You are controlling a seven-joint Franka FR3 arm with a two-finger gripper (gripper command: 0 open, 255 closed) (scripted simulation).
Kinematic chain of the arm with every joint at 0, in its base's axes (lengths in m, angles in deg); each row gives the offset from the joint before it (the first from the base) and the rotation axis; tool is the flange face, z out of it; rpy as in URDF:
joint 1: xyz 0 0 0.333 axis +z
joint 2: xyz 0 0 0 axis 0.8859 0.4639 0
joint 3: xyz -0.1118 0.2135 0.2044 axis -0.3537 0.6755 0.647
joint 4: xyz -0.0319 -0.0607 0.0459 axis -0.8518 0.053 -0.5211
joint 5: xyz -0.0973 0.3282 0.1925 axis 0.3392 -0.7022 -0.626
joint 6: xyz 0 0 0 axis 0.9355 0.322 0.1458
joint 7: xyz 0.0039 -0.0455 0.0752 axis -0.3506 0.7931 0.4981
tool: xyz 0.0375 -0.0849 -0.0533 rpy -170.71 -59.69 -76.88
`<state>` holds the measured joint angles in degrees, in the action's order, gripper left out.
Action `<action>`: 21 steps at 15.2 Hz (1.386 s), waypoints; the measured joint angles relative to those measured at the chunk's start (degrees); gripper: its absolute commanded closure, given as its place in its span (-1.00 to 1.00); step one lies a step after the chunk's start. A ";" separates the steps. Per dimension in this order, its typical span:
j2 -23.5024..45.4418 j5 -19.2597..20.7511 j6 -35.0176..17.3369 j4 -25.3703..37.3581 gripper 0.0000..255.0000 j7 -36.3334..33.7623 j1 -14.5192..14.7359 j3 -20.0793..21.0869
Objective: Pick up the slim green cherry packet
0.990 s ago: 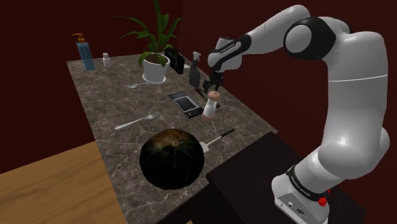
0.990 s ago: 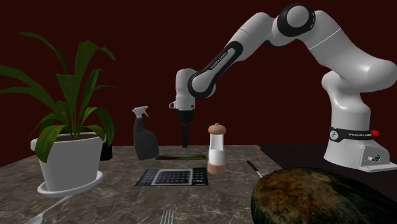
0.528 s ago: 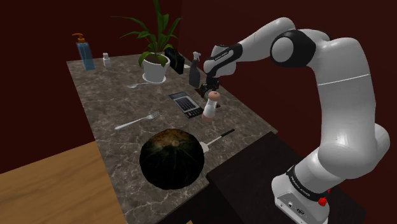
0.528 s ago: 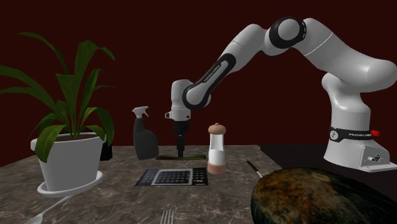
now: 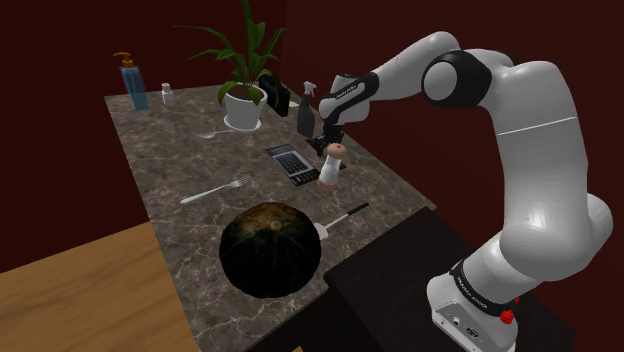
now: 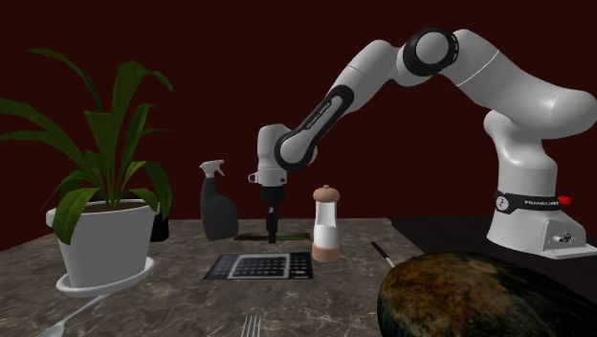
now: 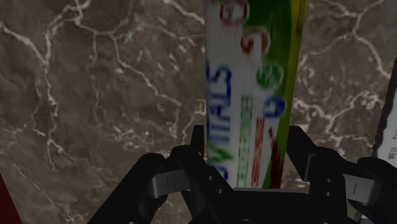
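The slim cherry packet lies flat on the dark marble counter. It is white and green with blue lettering and red cherry marks. My black gripper is down on it, with one finger pressed against each long edge. It is shut on the packet's middle. In the second exterior view the gripper points straight down and touches the counter between the spray bottle and the mill, with the packet a thin green strip there. In the shoulder view the gripper is low behind the mill.
A pepper mill stands close beside the gripper, with a dark spray bottle behind it and a calculator in front. A potted plant, a fork, a large dark squash and a blue dispenser share the counter.
The arm came down from above the counter until the fingertips reached the surface. The fingers then went from open to shut on the packet.
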<state>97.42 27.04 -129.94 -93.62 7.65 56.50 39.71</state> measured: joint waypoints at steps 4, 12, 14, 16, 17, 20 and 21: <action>0.00 0.00 -0.01 0.00 1.00 0.00 0.00 0.00; -2.85 0.16 2.08 -0.76 1.00 -0.10 0.13 -0.16; -4.18 0.22 2.72 -1.44 1.00 -0.13 0.19 -0.24; -5.24 0.30 3.78 -1.44 1.00 -0.18 0.24 -0.30; -5.87 0.34 4.30 -1.56 1.00 -0.17 0.23 -0.35; -7.36 0.44 5.75 -1.59 1.00 -0.27 0.31 -0.44; -7.92 0.48 6.17 -1.73 1.00 -0.32 0.37 -0.47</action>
<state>89.50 27.53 -123.77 -95.35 7.32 56.87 39.25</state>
